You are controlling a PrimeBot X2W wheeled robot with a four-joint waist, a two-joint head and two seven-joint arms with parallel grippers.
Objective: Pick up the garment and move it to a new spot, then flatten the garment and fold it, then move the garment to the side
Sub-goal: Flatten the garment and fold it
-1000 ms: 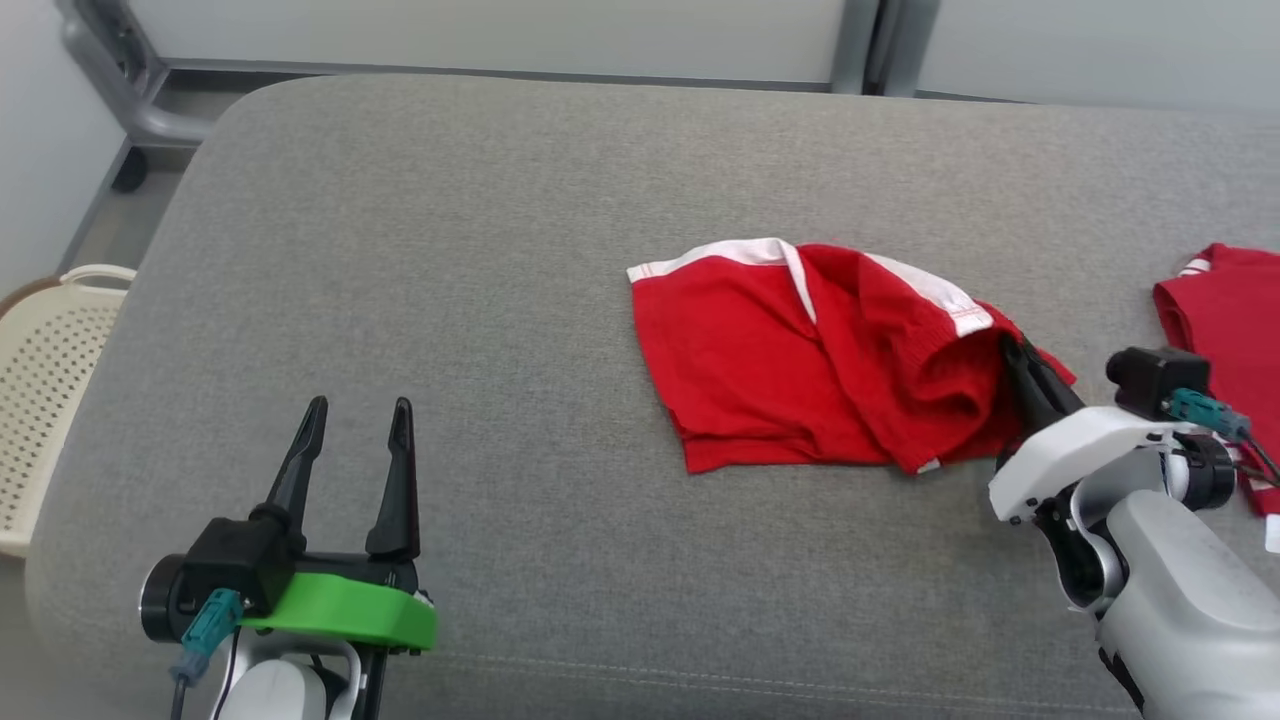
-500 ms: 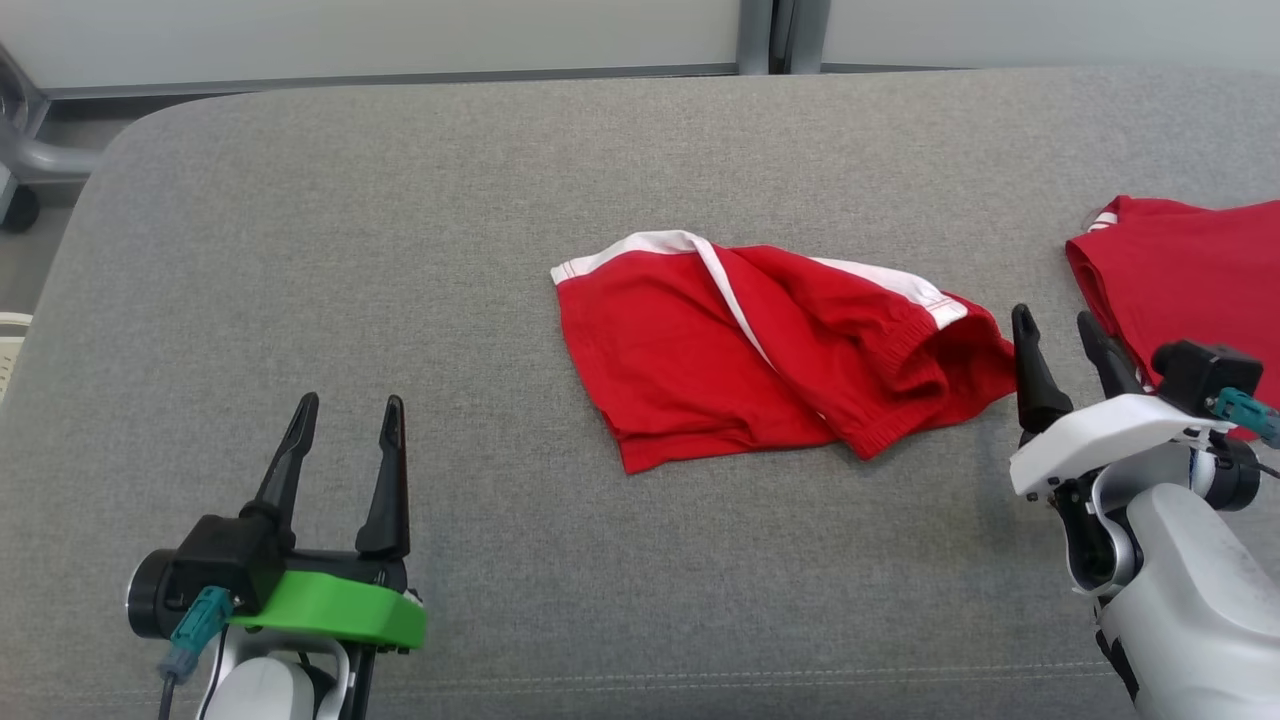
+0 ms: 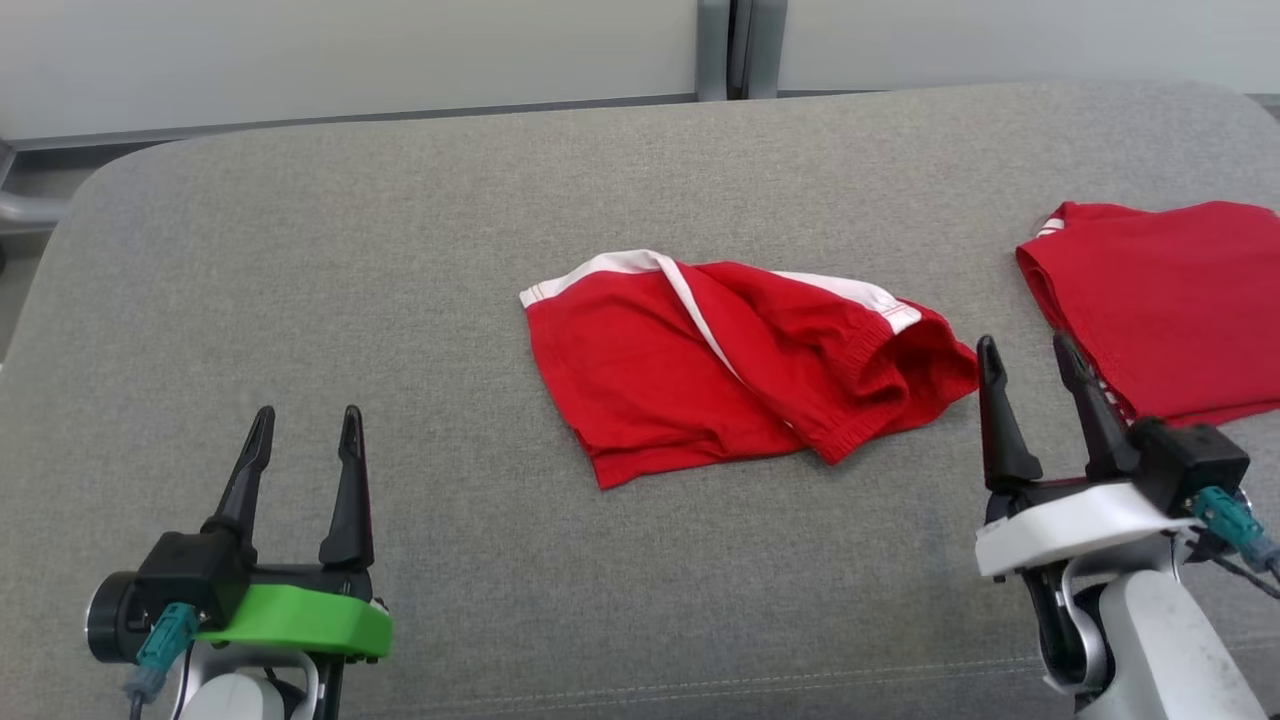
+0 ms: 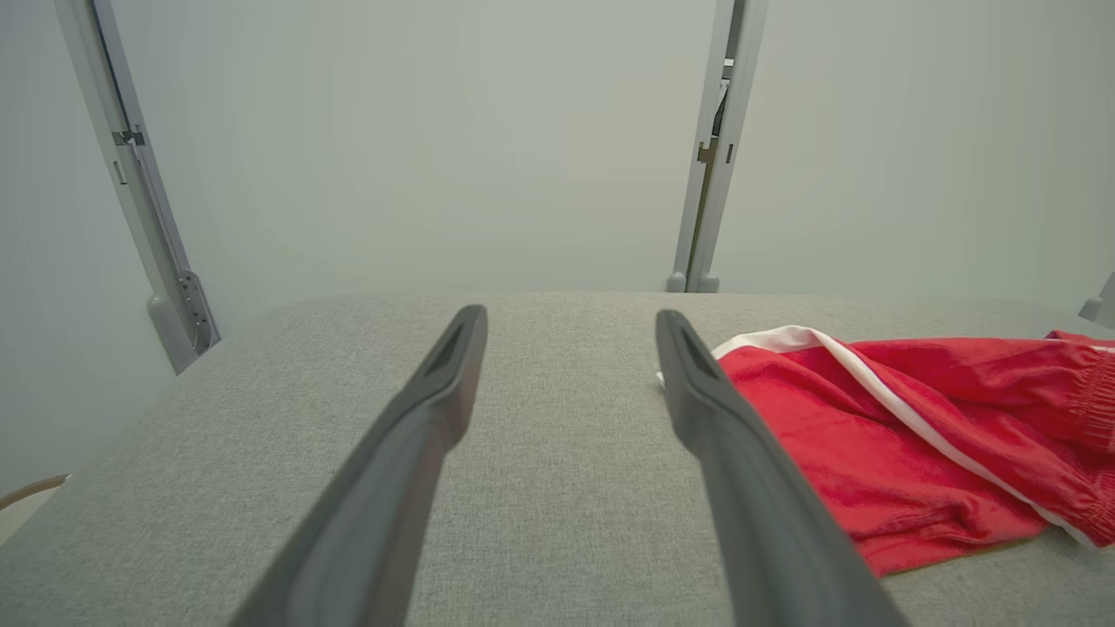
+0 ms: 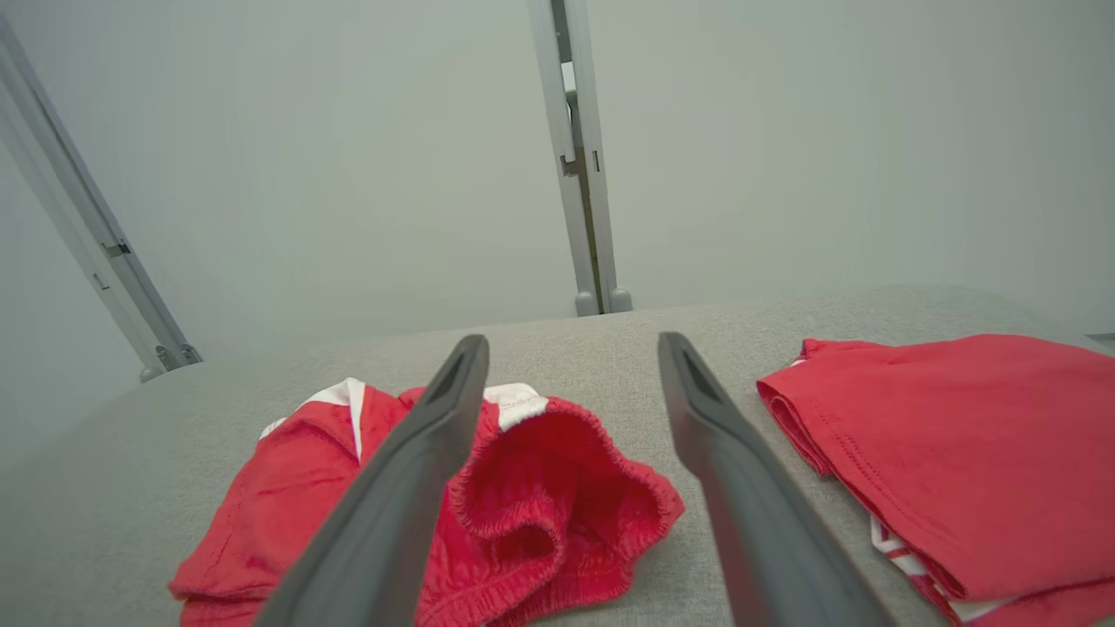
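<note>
Shorts (image 3: 740, 370) are lying crumpled, mid grey cushion (image 3: 400, 250). Right gripper (image 3: 1025, 343) is hovering at their 3 o'clock, jaws spreading wide, holding nothing; left gripper (image 3: 308, 411), at 8 o'clock, is likewise gaping empty.

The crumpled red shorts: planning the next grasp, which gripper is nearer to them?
Right. The right gripper hovers just beside the shorts' elastic waistband end, open, not touching. The left gripper sits farther off, past their opposite edge, over bare cushion.
</note>
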